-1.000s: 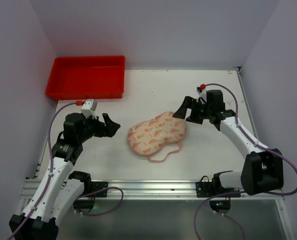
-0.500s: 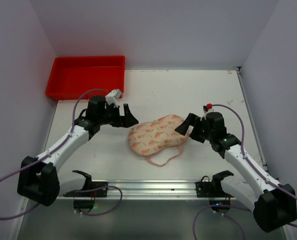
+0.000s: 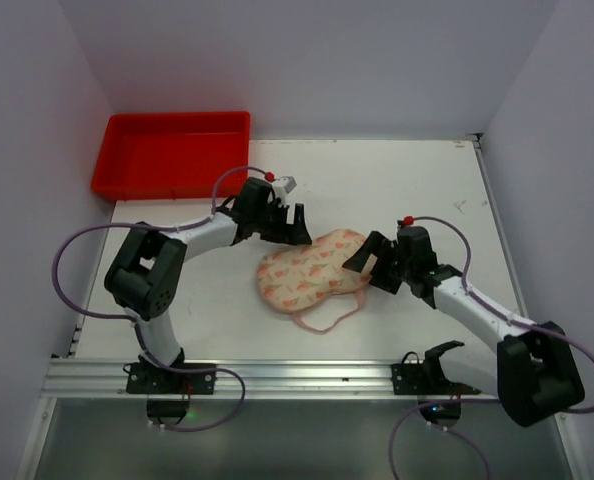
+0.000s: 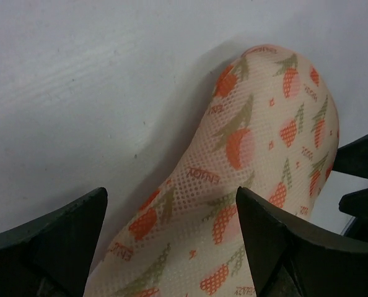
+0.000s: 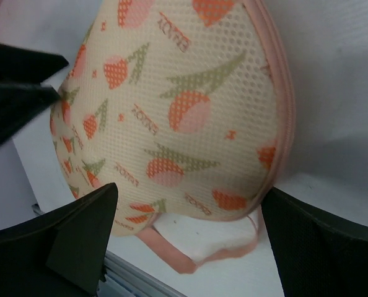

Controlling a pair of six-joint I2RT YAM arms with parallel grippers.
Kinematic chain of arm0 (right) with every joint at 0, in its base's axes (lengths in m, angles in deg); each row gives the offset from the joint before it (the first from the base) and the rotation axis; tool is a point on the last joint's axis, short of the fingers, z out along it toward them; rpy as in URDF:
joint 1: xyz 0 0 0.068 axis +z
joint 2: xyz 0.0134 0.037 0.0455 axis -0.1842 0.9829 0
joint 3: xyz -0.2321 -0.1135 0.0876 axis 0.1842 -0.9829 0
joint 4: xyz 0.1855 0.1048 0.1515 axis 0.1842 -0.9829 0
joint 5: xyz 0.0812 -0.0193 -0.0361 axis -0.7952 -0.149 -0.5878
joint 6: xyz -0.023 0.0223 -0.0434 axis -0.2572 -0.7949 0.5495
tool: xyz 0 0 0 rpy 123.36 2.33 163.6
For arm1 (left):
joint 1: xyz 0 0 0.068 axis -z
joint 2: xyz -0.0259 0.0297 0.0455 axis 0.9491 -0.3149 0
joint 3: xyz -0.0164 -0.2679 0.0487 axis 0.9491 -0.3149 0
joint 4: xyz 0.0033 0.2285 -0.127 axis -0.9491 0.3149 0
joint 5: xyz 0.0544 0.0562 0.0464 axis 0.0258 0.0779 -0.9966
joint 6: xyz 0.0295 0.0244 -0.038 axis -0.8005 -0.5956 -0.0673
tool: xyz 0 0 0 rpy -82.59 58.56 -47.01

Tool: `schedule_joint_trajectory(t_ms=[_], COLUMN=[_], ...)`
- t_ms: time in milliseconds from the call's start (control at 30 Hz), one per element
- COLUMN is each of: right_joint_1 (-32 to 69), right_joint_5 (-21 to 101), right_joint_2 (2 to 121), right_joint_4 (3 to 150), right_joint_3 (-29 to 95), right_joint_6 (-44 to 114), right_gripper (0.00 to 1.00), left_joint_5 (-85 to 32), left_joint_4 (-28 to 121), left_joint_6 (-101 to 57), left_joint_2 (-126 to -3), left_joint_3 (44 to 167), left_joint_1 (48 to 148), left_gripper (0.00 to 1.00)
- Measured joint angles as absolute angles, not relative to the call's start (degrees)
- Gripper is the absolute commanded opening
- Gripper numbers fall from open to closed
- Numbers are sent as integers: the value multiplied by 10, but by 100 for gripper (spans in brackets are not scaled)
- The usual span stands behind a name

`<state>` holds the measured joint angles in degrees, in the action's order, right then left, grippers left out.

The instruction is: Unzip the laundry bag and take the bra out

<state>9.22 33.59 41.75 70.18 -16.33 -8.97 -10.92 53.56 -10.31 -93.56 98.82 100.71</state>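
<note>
The laundry bag [image 3: 312,268] lies closed on the white table, cream mesh with orange tulip print, pink zipper edge and a pink loop strap [image 3: 327,315] at its near side. My left gripper [image 3: 295,230] is open at the bag's far left edge; its wrist view shows the bag [image 4: 233,185] between the spread fingers [image 4: 54,232]. My right gripper [image 3: 365,265] is open at the bag's right end; its wrist view shows the bag [image 5: 178,117] and strap [image 5: 196,260] ahead of the fingers [image 5: 66,232]. The bra is hidden.
A red plastic tray [image 3: 172,152] stands at the table's far left corner. Purple walls close in both sides. A metal rail [image 3: 297,375] runs along the near edge.
My left gripper has moved right and forward to the bag's far left edge. My right gripper has come down to the bag's right end. The bag has not moved.
</note>
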Motion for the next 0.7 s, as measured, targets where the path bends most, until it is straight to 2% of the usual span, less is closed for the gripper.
schedule_joint_trajectory(t_ms=[133, 300, 433, 567, 700], right_joint_1=[92, 99, 115, 123, 123], right_joint_5=[313, 289, 271, 268, 283], right_joint_2=[538, 653, 727, 741, 679], right_joint_4=[710, 730, 722, 715, 693], right_joint_3=[-69, 67, 185, 234, 193], right_joint_6=[-65, -35, -3, 25, 47], right_gripper=[97, 97, 98, 98, 99], left_joint_5=[-112, -107, -101, -114, -128], left_joint_4=[509, 465, 439, 436, 434], left_joint_6=[-78, -24, 22, 63, 112], left_joint_2=[-884, -723, -622, -550, -481], left_joint_3=[878, 715, 646, 621, 586], left_joint_1=[1013, 1017, 1021, 1022, 1022], left_gripper=[88, 90, 92, 92, 92])
